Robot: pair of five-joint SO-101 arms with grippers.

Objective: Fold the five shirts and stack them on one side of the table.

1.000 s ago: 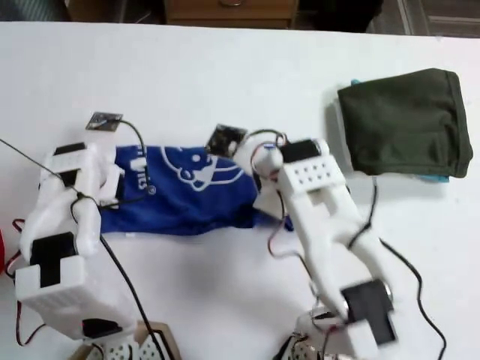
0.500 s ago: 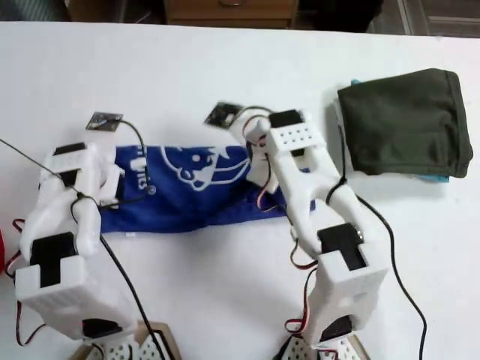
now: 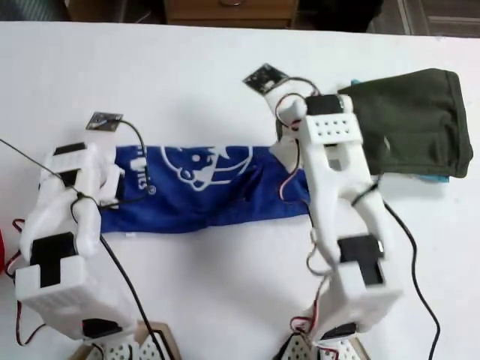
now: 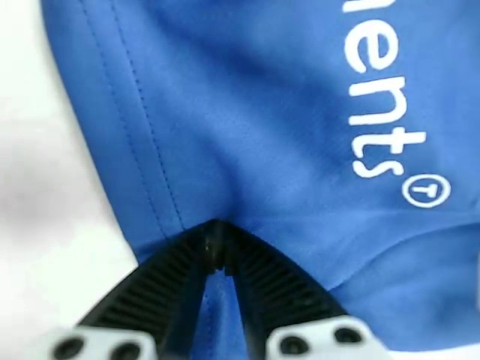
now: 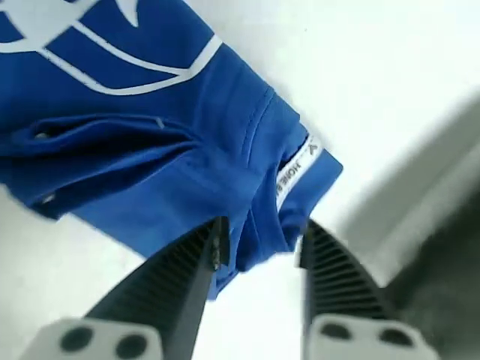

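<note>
Pin blue shirt [image 3: 202,191] at nine o'clock with clamped left gripper [image 4: 215,251]. Close gaping, empty right gripper [image 5: 259,247] squarely over three-o'clock edge.

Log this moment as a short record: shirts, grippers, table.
blue shirt: folded into a long strip, lying across the middle of the table
left gripper: shut on the blue shirt's lettered end
right gripper: at the blue shirt's label end; grip unclear
green shirt: folded, at the table's right side, with a teal edge showing beneath it
</note>
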